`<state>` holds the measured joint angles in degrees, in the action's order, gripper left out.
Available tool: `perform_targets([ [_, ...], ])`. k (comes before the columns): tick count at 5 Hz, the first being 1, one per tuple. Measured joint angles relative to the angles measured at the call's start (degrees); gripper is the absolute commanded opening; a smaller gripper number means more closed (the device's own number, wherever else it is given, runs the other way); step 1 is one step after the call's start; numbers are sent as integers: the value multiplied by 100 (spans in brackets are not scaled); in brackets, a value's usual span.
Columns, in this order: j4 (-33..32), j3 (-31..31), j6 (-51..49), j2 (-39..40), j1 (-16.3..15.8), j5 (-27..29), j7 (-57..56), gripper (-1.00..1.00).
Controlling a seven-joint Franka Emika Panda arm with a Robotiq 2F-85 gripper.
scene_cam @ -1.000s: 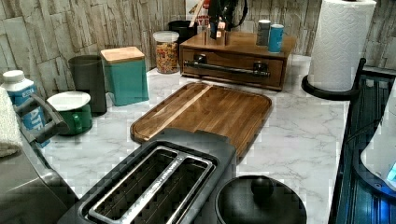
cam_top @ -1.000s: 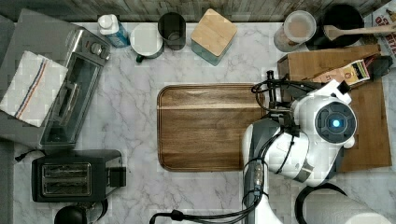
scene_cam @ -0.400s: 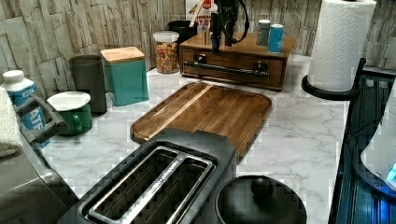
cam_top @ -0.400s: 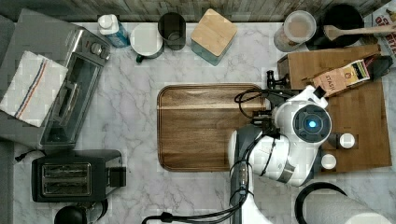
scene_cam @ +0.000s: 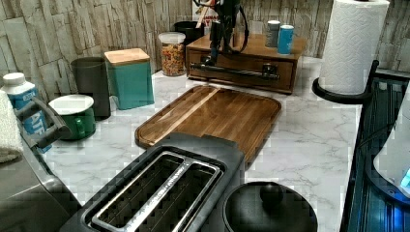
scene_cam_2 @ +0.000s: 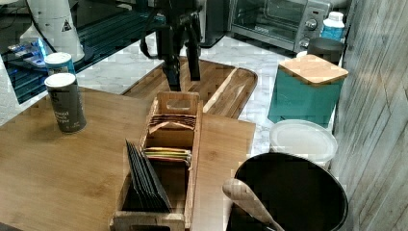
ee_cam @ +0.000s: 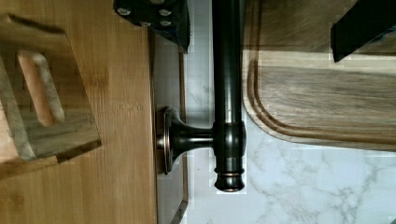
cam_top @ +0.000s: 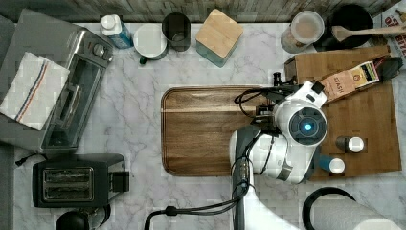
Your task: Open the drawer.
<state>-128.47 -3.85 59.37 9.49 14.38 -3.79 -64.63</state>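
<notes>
The end effector (ee_cam: 261, 23) hung spread wide, 1 finger (ee_cam: 156, 14) on each side of the black bar handle (ee_cam: 227, 93), nothing pinched yet. The drawer (scene_cam: 241, 72) sat shut in the bamboo box at the end of the cutting board (scene_cam: 217, 116). Looked like pre-grasp to me; next it'd need to clamp the bar and pull straight out over the board. Marble bench (scene_cam: 309, 140), wood-plank wall (scene_cam: 48, 34) behind.

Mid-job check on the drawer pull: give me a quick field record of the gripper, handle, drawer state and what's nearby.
gripper: open, one finger on each side of the bar, not clamped
handle: dark bar, free of both fingers
drawer: looks closed, front flush with the bamboo box
cutting board: flat on the counter in front of the drawer
box top: tea bag holder, two canisters
</notes>
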Motion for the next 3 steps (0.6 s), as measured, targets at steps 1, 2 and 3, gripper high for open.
perform_targets([
  [1, 34, 0, 62, 342, 57, -19, -28, 100],
  [2, 0, 3, 319, 721, 94, 95, -28, 100],
  [3, -157, 22, 621, 868, 80, 312, -34, 100],
])
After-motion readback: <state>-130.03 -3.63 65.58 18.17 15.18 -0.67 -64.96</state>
